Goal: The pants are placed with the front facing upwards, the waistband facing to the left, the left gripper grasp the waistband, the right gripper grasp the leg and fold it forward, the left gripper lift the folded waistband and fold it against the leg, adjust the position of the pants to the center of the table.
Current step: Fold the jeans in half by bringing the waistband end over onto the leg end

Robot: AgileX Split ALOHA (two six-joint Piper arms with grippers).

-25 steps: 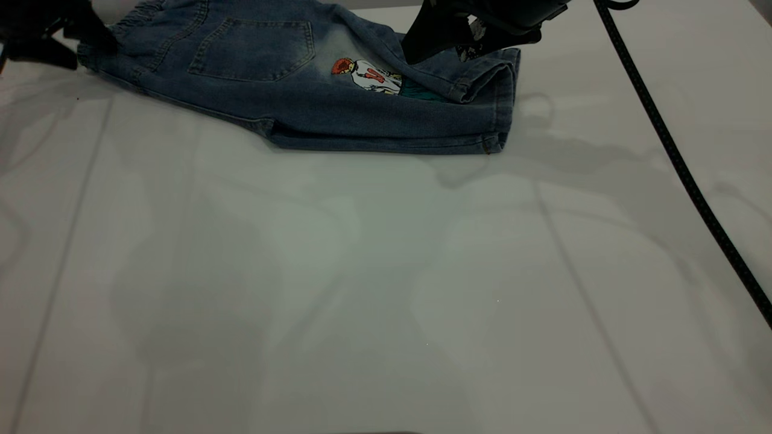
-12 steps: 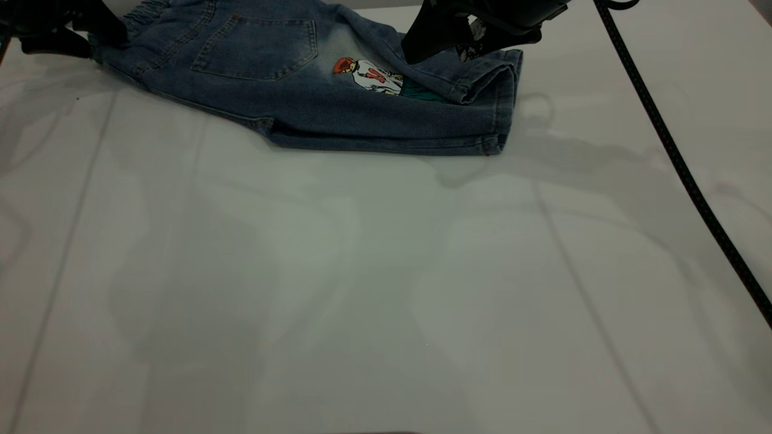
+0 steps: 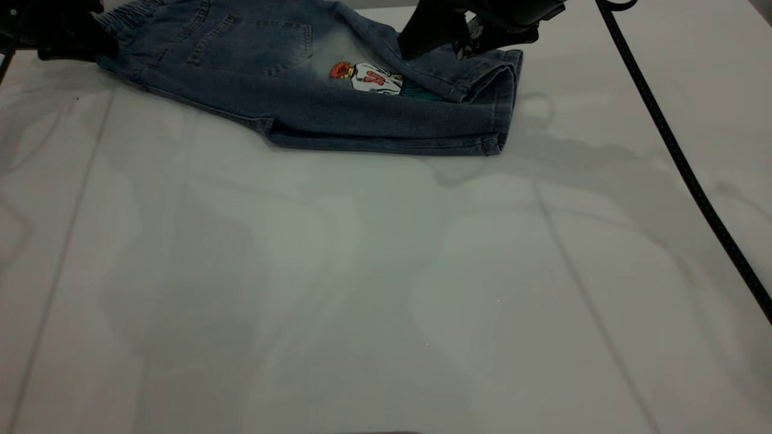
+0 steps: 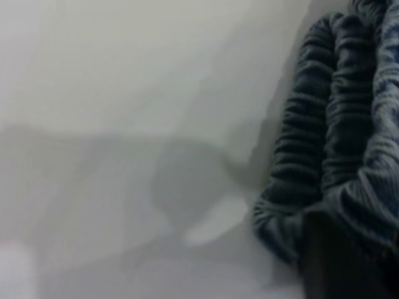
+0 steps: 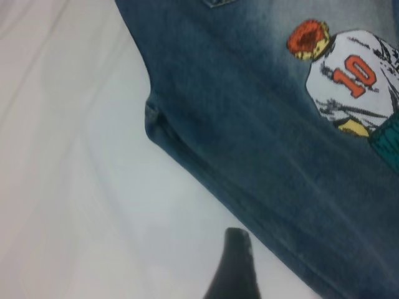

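Observation:
The pants (image 3: 338, 114) lie folded lengthwise at the far side of the table (image 3: 362, 289), back side up, with the cartoon print (image 3: 368, 77) showing. My left gripper (image 3: 84, 37) is at the far left, shut on the ruffled waistband (image 3: 129, 9) and holding that end slightly off the table. In the left wrist view the gathered waistband (image 4: 324, 124) bunches around a dark finger (image 4: 343, 261). My right gripper (image 3: 443, 47) hovers open just above the leg's hem (image 3: 503, 102). In the right wrist view one bare fingertip (image 5: 235, 261) shows beside the leg (image 5: 262, 143) and the print (image 5: 349, 75).
A black braided cable (image 3: 675, 157) runs from the right arm diagonally across the table's right side. A wide stretch of bare white table lies in front of the pants.
The left gripper has drawn the waistband end upward and slightly rightward, tilting the pocket area. The right gripper has barely moved above the hem.

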